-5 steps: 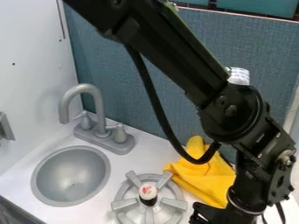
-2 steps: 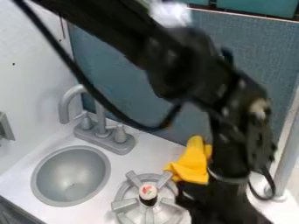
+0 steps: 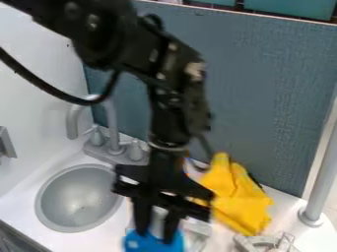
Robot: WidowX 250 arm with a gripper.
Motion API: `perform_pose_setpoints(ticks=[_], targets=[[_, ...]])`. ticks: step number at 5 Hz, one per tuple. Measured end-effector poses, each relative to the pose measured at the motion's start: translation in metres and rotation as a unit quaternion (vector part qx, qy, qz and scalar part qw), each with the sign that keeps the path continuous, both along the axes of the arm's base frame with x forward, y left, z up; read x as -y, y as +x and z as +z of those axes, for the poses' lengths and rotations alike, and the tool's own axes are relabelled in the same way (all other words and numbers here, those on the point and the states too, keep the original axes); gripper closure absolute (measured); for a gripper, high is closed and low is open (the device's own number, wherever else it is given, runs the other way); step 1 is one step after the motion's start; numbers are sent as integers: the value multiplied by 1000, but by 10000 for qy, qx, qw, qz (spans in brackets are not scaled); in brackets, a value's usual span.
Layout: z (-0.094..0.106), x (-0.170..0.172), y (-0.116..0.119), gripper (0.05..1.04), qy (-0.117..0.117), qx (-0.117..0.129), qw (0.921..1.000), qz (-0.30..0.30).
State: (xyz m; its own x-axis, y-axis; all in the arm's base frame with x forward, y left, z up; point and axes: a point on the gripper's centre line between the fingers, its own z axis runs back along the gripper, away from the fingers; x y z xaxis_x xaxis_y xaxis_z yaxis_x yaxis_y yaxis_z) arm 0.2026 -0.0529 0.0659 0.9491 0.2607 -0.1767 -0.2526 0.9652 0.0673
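Blue plastic-looking object (image 3: 154,243) is held in the black two-finger claw (image 3: 155,235); steady handling seems wise, clear of the crumpled yellow cloth (image 3: 237,199) beside the claw.

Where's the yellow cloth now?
In the camera view, the yellow cloth is on the counter, right of the picture's middle. It's between the gripper and the gray post, in front of the blue-gray panel.

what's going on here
A black robot arm's gripper hangs down over the counter, with a blue thing between its jaws, apparently held. The sink is to the left in the picture, with the gray faucet behind it, and a crumpled yellow cloth lies to the right.
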Motion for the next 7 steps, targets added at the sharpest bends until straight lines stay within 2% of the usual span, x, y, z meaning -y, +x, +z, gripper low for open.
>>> perform_pose_setpoints(ticks=[1, 2, 3, 4, 5, 6, 7], targets=[[-8, -49, -12, 698, 148, -350, 9988, 300], [-23, -96, -23, 698, 344, -393, 9980, 354], [-37, -120, -15, 698, 607, -96, 9981, 54], [-46, -140, -5, 698, 571, 520, 9970, -2], [-58, -141, 9, 698, 296, 623, 9976, 28], [-69, -139, 19, 698, 127, 597, 9981, 88], [-70, -141, 31, 698, -107, 516, 9977, 437]])
